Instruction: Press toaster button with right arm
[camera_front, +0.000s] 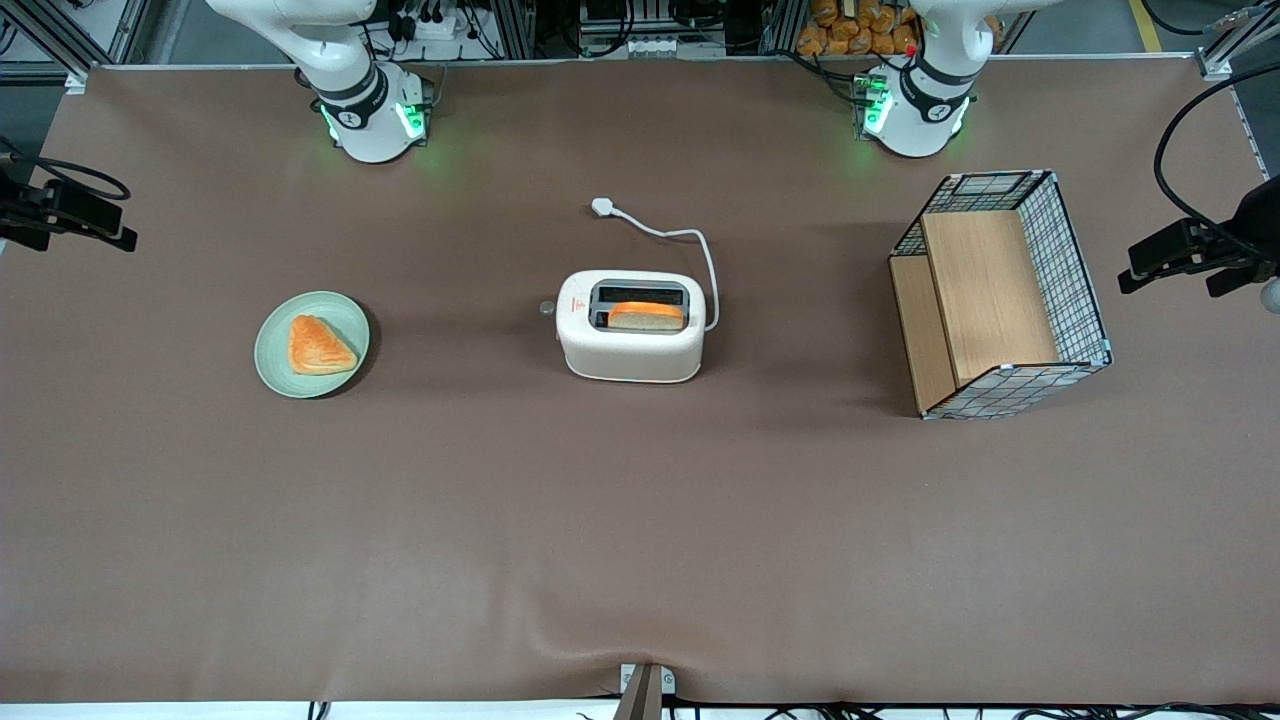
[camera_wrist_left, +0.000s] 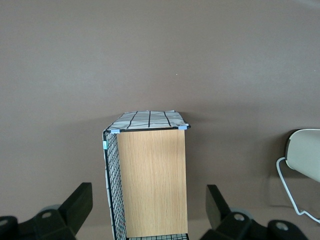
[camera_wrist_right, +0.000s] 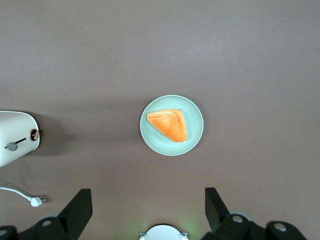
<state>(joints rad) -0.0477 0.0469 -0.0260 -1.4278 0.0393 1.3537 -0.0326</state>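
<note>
The cream-white toaster stands at the middle of the table with a slice of bread in the slot nearer the front camera. The toaster button is a small grey knob on its narrow end facing the working arm's end of the table. In the right wrist view the toaster and its grey button show at the picture's edge. My gripper hangs high above the table, over the area by the green plate. It is open and empty. It is at the left edge of the front view.
The green plate with an orange pastry lies toward the working arm's end. The toaster's white cord and plug lie toward the arm bases. A wire basket with wooden panels stands toward the parked arm's end.
</note>
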